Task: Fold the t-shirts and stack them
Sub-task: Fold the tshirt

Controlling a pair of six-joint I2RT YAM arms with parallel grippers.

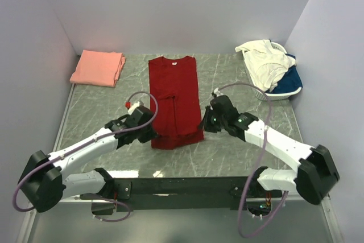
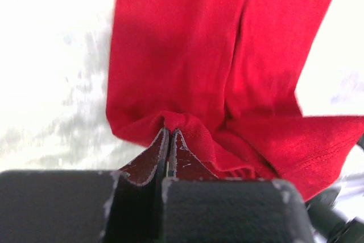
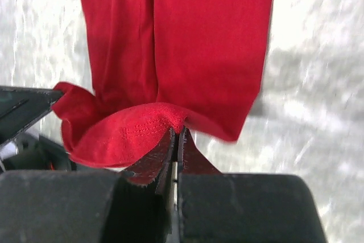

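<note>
My left gripper (image 2: 169,133) and my right gripper (image 3: 177,132) are each pinched shut on a near corner of the deep red t-shirt (image 1: 175,92), which lies as a narrow strip in the middle of the table (image 1: 96,112), so that, I judge, its near end can be folded evenly over the far end.

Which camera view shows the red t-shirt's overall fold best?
Top external: the whole red t-shirt lies as a long strip, collar at the far end. Each wrist view shows only the nearer part of it, one corner pinched in the left pincer, the other in the right pincer.
</note>
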